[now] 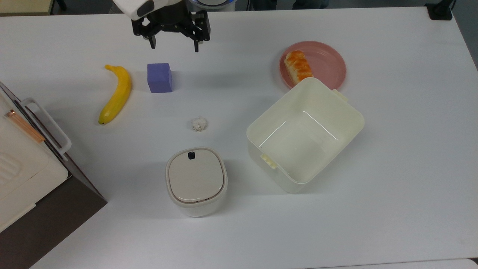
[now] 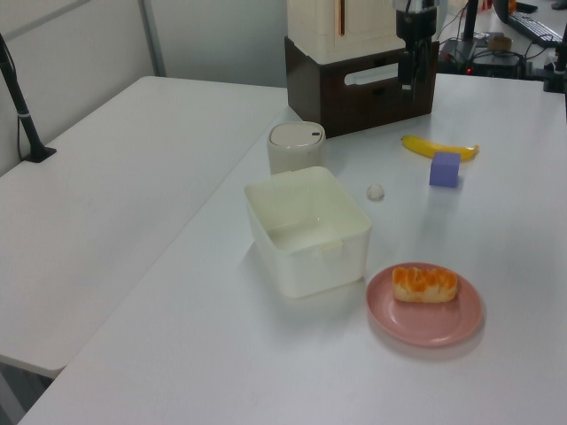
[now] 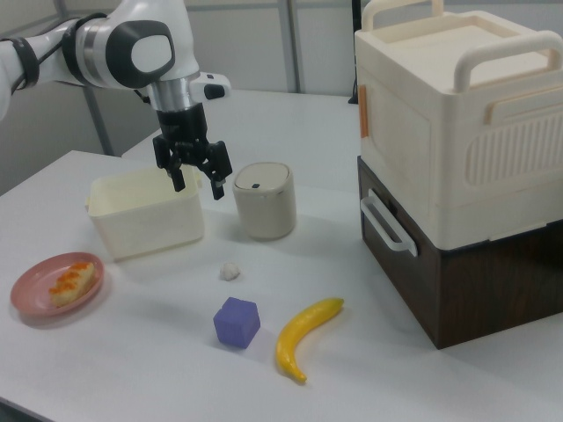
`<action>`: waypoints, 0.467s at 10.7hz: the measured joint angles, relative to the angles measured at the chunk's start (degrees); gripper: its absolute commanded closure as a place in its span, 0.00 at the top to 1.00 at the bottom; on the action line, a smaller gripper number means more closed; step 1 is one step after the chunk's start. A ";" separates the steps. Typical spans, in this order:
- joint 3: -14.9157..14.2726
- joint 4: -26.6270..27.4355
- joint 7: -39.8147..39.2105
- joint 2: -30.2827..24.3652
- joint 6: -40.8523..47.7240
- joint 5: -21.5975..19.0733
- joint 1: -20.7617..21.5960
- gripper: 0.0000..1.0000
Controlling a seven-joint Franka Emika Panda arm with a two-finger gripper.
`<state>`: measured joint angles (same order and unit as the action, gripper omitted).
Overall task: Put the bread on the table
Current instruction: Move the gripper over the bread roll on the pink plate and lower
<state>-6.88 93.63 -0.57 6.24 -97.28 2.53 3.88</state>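
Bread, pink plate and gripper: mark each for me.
bread (image 1: 298, 66), top view, on its glazed orange top.
pink plate (image 1: 328, 63), top view, on its bare surface beside the loaf.
gripper (image 1: 174, 44), top view, midway between its open fingertips.

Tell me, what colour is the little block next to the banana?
The block is violet-blue, clearest in the top view.

In the top view we see the box's (image 1: 304, 134) near rim covering one end of the bread (image 1: 297, 66) and part of the plate (image 1: 328, 63). The top edge cuts off the arm above the pincer (image 1: 173, 45), and the left edge crops the big cabinet (image 1: 22, 164). In the left view the pincer (image 2: 407, 75) is too small to read.
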 measured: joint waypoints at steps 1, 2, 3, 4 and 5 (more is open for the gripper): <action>0.45 0.09 0.07 0.49 -0.22 -0.07 0.01 1.00; 0.99 0.18 0.23 1.10 -0.54 -0.09 0.03 1.00; 1.53 0.54 0.25 1.65 -0.62 -0.11 0.12 1.00; 2.58 1.26 0.19 2.00 -0.66 -0.25 0.20 1.00; 4.83 2.63 0.24 2.39 -0.70 -0.32 0.72 1.00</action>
<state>-2.05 96.26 -0.33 8.63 -97.98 2.21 4.60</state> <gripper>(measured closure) 0.000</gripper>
